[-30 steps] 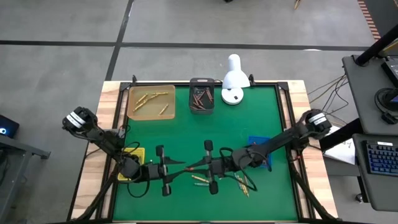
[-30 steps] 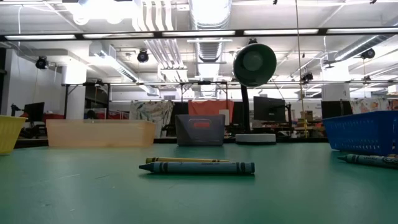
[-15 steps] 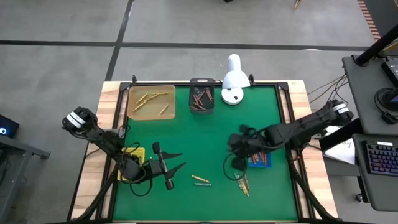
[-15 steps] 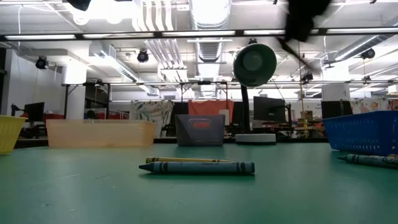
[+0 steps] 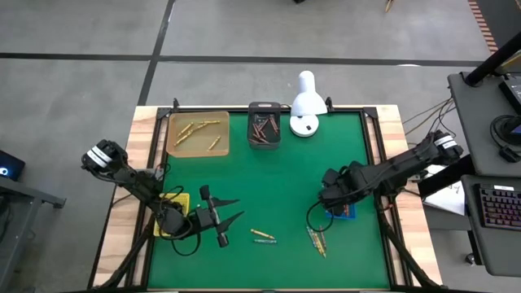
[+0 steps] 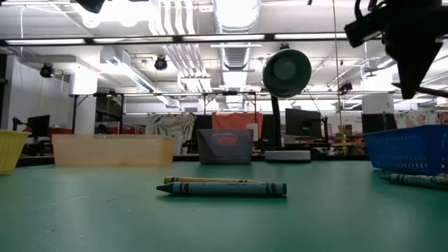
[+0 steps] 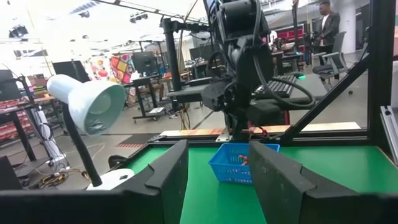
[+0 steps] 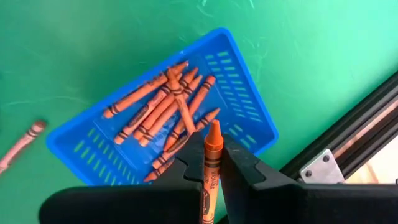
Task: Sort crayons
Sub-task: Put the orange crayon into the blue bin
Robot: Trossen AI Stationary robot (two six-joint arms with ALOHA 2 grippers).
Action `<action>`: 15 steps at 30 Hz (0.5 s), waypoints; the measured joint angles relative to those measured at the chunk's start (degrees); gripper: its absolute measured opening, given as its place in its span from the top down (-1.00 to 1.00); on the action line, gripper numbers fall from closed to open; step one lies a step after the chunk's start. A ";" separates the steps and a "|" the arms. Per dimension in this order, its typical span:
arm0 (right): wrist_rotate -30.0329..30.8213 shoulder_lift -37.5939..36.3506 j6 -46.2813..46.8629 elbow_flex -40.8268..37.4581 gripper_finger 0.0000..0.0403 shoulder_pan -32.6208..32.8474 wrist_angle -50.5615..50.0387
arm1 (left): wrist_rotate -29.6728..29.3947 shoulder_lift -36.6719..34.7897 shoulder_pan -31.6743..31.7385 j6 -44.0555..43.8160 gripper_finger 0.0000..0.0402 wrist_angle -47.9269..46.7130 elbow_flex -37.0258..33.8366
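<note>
— Right gripper (image 8: pixel 211 163): what did we see?
— We saw it clamped on an orange crayon (image 8: pixel 211 158) above the blue basket (image 8: pixel 249 106); left gripper (image 5: pixel 218 218) hung part open, empty, beside the yellow tray (image 5: pixel 172 213).

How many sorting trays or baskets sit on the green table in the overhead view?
4: a clear orange-tinted tray far left, a dark grey bin far centre, a yellow basket under the left arm, and a blue mesh basket under the right gripper, both partly hidden.
</note>
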 joint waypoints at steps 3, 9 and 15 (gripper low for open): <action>0.00 -0.02 0.04 -1.32 0.93 0.00 0.74 | 0.00 0.01 0.00 0.00 0.25 0.00 0.00; 3.95 -0.02 5.90 -2.99 0.84 -0.13 3.30 | 0.00 0.00 0.00 0.00 0.25 -0.02 0.00; 4.09 -0.02 7.74 -2.99 0.50 -0.13 3.75 | 0.02 0.01 0.00 -0.02 0.25 -0.04 0.00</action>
